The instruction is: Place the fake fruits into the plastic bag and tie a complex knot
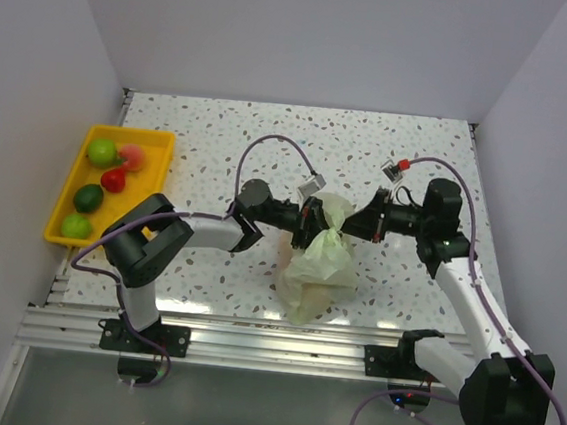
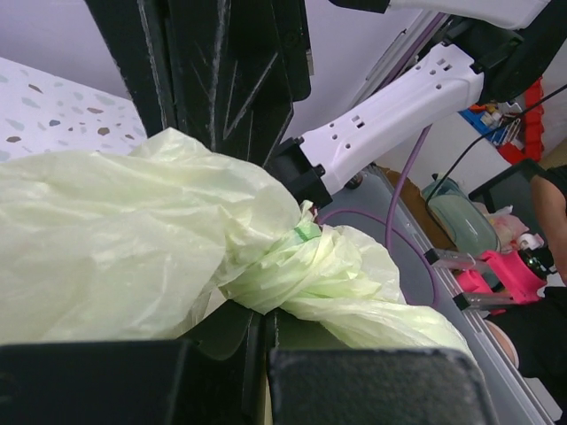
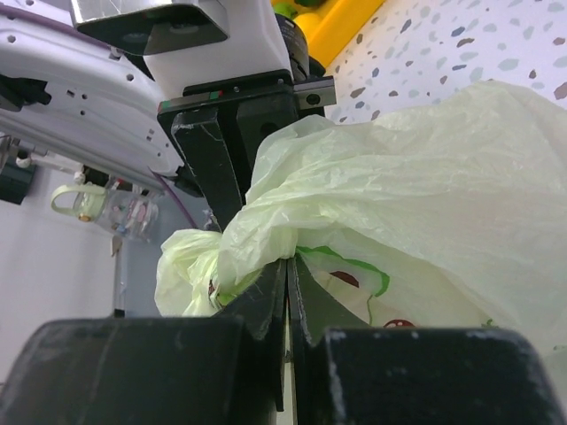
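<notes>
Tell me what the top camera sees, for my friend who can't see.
The left pincer and right pincer both pinch the top of a pale green plastic bag on the table. Five fake fruits sit in a yellow tray at left.

Lab: white booth (image 1: 281, 31), alu rails (image 1: 251, 342)

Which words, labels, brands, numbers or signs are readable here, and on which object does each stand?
No readable text in any view.
The thin pale green plastic bag carries only printed avocado pictures, no letters.
The small red and white piece beside the right arm is too small to read.
</notes>
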Controlling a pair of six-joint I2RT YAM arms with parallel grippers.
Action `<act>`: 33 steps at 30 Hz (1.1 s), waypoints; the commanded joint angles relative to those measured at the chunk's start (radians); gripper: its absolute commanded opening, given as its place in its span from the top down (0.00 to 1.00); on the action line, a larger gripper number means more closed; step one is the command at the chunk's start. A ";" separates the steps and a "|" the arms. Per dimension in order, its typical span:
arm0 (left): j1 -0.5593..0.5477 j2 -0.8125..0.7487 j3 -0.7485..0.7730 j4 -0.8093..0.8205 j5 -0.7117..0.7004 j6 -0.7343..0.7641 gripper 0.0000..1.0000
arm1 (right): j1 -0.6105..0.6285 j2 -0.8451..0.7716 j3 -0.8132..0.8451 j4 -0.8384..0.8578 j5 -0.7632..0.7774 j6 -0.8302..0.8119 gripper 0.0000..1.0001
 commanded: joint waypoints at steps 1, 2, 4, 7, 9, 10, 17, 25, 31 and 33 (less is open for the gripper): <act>-0.020 0.002 -0.011 0.097 -0.003 -0.027 1.00 | 0.041 -0.016 -0.028 0.076 0.088 0.023 0.98; -0.020 0.002 -0.009 0.100 -0.006 -0.028 1.00 | 0.046 -0.025 -0.031 0.062 0.091 0.020 0.86; -0.019 0.005 -0.003 0.096 -0.009 -0.022 1.00 | 0.047 -0.034 -0.006 -0.006 0.096 -0.054 0.68; -0.011 0.007 0.005 0.087 -0.009 -0.016 1.00 | 0.032 -0.045 0.059 -0.262 0.099 -0.243 0.55; -0.008 0.005 0.006 0.082 -0.009 -0.013 1.00 | -0.012 -0.051 0.111 -0.416 0.065 -0.309 0.50; -0.007 0.005 0.006 0.079 -0.009 -0.010 1.00 | -0.031 -0.053 0.148 -0.465 0.056 -0.376 0.49; 0.003 -0.006 0.005 0.064 -0.009 0.003 1.00 | -0.115 -0.033 0.307 -0.910 -0.001 -0.695 0.52; 0.004 -0.018 0.008 0.054 -0.009 0.010 1.00 | -0.114 0.014 0.277 -0.956 -0.059 -0.752 0.72; 0.004 -0.001 0.023 0.057 -0.013 0.009 1.00 | -0.103 0.021 0.199 -0.824 -0.067 -0.629 0.52; 0.004 0.002 0.026 0.057 -0.013 0.007 1.00 | -0.091 0.024 0.170 -0.759 -0.071 -0.549 0.50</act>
